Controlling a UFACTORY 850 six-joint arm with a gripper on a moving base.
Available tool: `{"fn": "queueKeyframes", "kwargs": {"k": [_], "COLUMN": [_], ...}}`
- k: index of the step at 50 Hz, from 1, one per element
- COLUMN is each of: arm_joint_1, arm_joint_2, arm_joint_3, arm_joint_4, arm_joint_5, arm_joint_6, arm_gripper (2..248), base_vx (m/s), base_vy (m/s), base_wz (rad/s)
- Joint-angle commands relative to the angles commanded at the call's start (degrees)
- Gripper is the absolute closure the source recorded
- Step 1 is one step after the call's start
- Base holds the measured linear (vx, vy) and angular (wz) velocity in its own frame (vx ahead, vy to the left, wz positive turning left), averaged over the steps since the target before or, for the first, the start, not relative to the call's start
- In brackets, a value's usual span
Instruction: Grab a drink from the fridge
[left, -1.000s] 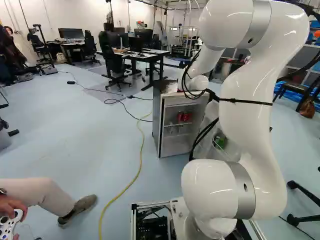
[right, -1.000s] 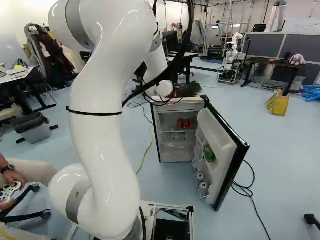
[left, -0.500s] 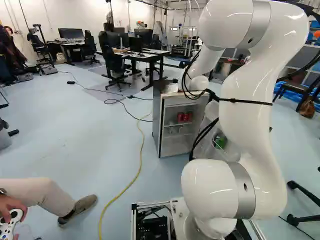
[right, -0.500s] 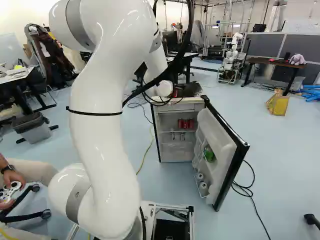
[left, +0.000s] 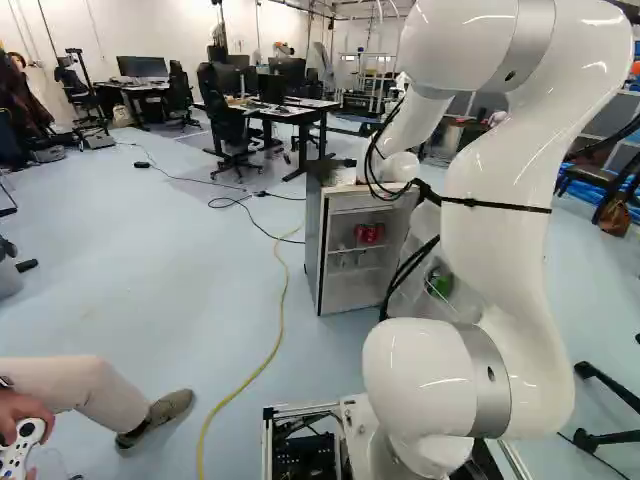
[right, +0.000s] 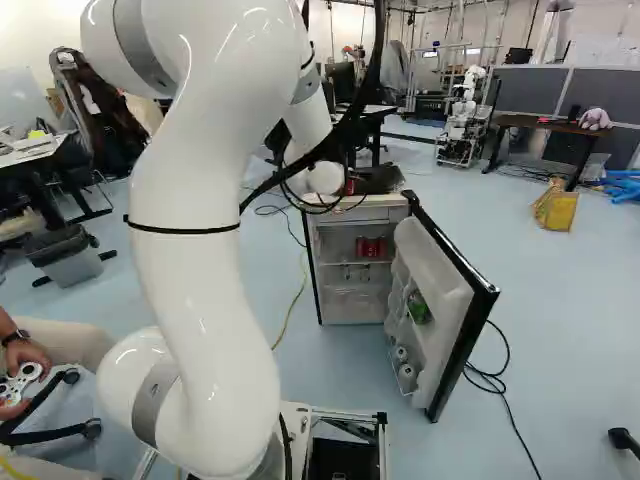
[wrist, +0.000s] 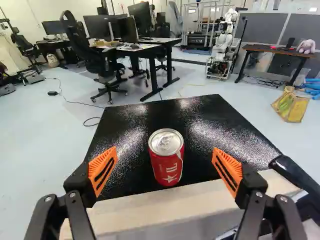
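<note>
In the wrist view, your gripper (wrist: 165, 172) has its two orange-padded fingers spread wide, with a red can (wrist: 166, 159) upright on the black fridge top (wrist: 205, 120), ahead and between them, touching neither pad. In the left base view, your arm (left: 500, 230) reaches to the top of the fridge (left: 313, 240), which has red cans (left: 369, 234) on an inner shelf. In the right base view, you see the fridge door (right: 455, 290) swung open, a green item (right: 419, 308) in its rack.
</note>
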Motion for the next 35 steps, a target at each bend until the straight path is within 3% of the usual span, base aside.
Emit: {"fn": "queueKeyframes", "kwargs": {"k": [35], "arm_joint_1": [-0.2], "arm_joint_2": [9.5], "arm_joint_3": [11.4], "arm_joint_4": [0.0], "arm_joint_5": [0.0], "arm_joint_6": [0.0], "arm_gripper": [3], "base_vx": [0.0], "base_vy": [0.0], "base_wz": [0.0]}}
